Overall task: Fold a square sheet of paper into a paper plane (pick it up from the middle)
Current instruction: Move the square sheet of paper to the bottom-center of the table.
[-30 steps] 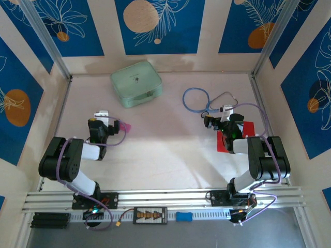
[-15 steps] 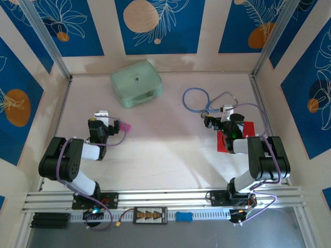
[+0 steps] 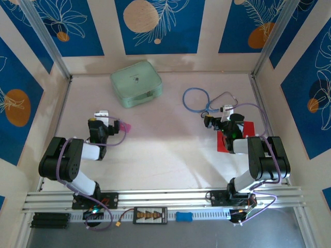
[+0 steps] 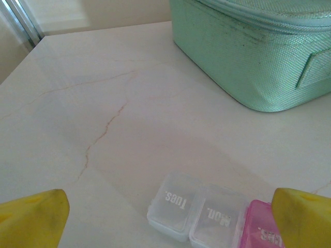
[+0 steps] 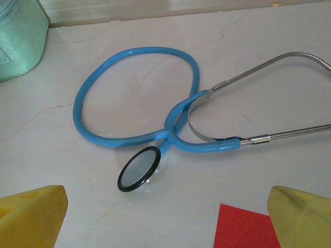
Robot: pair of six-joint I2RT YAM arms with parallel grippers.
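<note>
Paper sheet, square and flat, one corner toward stethoscope

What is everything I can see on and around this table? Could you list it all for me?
square sheet of paper: one, bright red, flat on the table's right side, partly under the right arm
case: one, pale green, far side, left of centre
stethoscope: one, blue tube with metal earpieces, far right, beyond the red sheet
pill box: one, clear with a pink compartment, left side, just ahead of the left fingers
table: one, pale, marbled
wall panels: several, blue with orange and white prints, around the table
left arm: one, black, near left
right arm: one, black, near right
left fingers: two, yellow, open
right fingers: two, yellow, open
</note>
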